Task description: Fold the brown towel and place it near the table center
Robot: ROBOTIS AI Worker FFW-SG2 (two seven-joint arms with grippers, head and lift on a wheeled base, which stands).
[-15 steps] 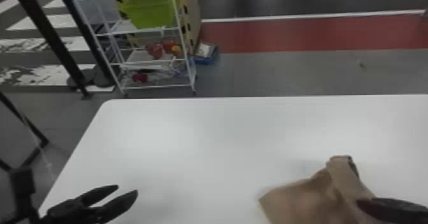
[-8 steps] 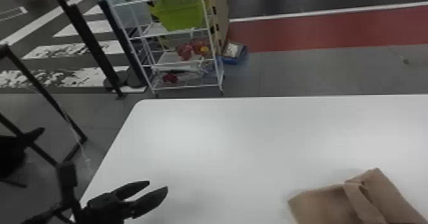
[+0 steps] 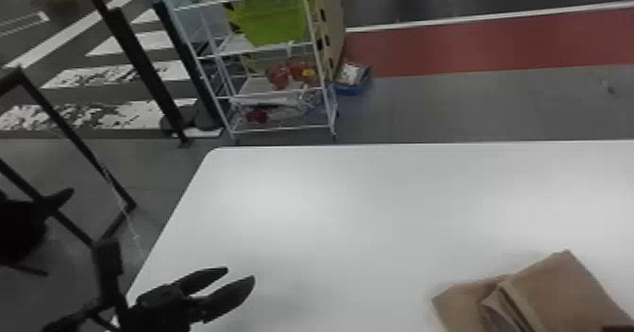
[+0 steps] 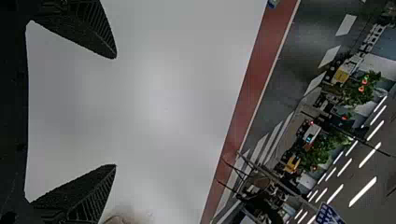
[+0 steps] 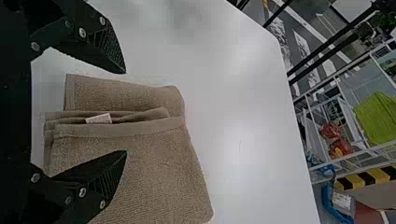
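Brown towel (image 3: 556, 293) lies folded on your bench (image 3: 354, 213). Your left gripper (image 3: 240, 274) and right gripper (image 3: 619, 328) both have their jaws apart.

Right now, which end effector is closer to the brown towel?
The right end effector: fingers open, one overlapping the towel in its wrist view. The left one is off to the towel's left.

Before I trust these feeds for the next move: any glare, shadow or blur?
Head view: pale glare patches on the white table, soft shadow left of the brown towel; left wrist view: diffuse bright patch mid-table; right wrist view: towel weave legible, bright glare beyond it.
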